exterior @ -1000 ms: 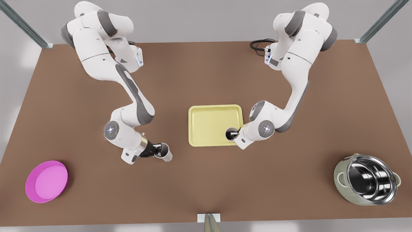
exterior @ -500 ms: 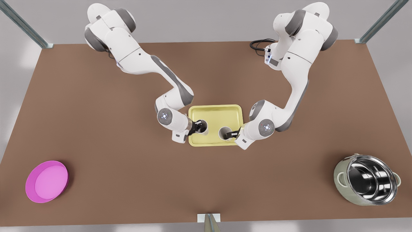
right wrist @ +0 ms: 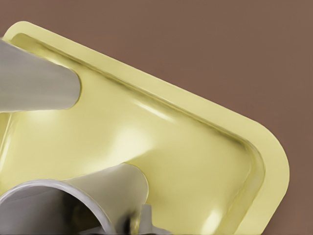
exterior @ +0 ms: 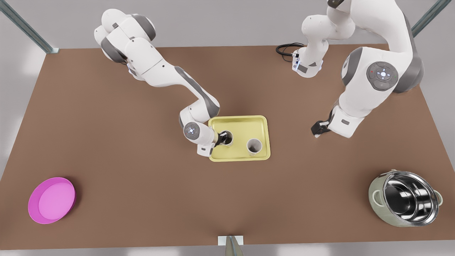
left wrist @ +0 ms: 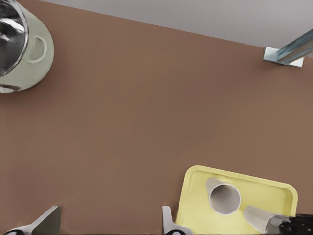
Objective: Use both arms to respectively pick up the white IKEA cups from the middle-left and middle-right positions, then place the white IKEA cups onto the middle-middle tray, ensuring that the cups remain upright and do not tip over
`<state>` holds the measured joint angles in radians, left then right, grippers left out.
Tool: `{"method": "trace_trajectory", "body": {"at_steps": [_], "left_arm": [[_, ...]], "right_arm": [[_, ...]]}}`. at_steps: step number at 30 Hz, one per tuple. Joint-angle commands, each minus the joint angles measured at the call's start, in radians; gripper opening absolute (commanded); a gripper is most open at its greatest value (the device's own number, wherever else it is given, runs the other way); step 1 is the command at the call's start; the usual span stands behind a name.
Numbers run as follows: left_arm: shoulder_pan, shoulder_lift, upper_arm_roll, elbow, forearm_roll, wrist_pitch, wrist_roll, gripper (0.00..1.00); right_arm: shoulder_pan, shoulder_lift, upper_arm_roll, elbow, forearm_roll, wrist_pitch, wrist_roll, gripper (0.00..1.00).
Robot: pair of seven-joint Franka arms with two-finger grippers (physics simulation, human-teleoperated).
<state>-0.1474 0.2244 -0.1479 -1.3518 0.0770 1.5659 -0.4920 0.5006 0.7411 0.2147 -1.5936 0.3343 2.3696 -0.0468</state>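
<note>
We're looking down on a broad brown table (exterior: 106, 142) with a grey wall behind it and metal frame posts (exterior: 25, 26) at the corners.

In the front view, the pale-yellow rectangular tray (exterior: 238, 117) is sitting mid-table with both small white tapered cups on it. The free cup (exterior: 254, 145) is standing upright on its own towards the front view's right. The held cup (exterior: 227, 138) is standing beside it near the tray's other edge, with the right gripper (exterior: 221, 138) clamping its rim, seemingly to keep it level while it settles. The left gripper (exterior: 317, 128) is hanging well apart from the tray on the front view's right, waiting. A round magenta-pink dish (exterior: 51, 200) and a large steel pot (exterior: 405, 197) are sitting at the near corners, well clear of the work.

In the left wrist view, that claw's two fingers (left wrist: 49, 220) are spreading wide with nothing between them. Beyond them the tray (left wrist: 254, 180) is carrying the free cup (left wrist: 224, 197) and the held cup (left wrist: 259, 218).

In the right wrist view, the held cup (right wrist: 73, 200) is looming close over the bare tray floor (right wrist: 195, 147), and the free cup (right wrist: 34, 83) is standing beyond it. One cup looks delivered. I'd say the other is awaiting a gentle release so it doesn't tip.
</note>
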Motion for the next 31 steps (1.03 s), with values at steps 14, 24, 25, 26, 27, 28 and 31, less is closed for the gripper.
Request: {"method": "trace_trajectory", "body": {"at_steps": [14, 24, 25, 26, 27, 28, 31], "left_arm": [[0.006, 0.009, 0.021, -0.006, -0.039, -0.228, 0.475, 1.0], [0.003, 0.01, 0.019, -0.003, -0.1, -0.259, 0.475, 1.0], [0.003, 0.01, 0.019, -0.004, -0.1, -0.259, 0.475, 1.0], [0.003, 0.01, 0.019, -0.004, -0.102, -0.259, 0.474, 1.0], [0.003, 0.01, 0.019, -0.004, -0.102, -0.259, 0.474, 1.0], [0.002, 0.01, 0.019, -0.004, -0.102, -0.259, 0.474, 1.0], [0.0, 0.012, 0.019, -0.004, -0.103, -0.259, 0.474, 1.0]], "right_arm": [[-0.033, -0.129, 0.011, 0.014, 0.051, -0.136, 0.028, 1.0], [-0.43, -0.525, -0.222, 0.238, -0.443, -0.912, 0.056, 1.0], [-0.444, -0.58, -0.219, 0.189, -0.437, -0.912, 0.056, 1.0], [-0.447, -0.624, -0.218, 0.149, -0.426, -0.912, 0.062, 1.0], [-0.447, -0.664, -0.219, 0.118, -0.417, -0.912, 0.062, 1.0], [-0.45, -0.686, -0.219, 0.096, -0.417, -0.912, 0.064, 1.0], [-0.455, -0.687, -0.222, 0.092, -0.417, -0.912, 0.062, 1.0]]}}
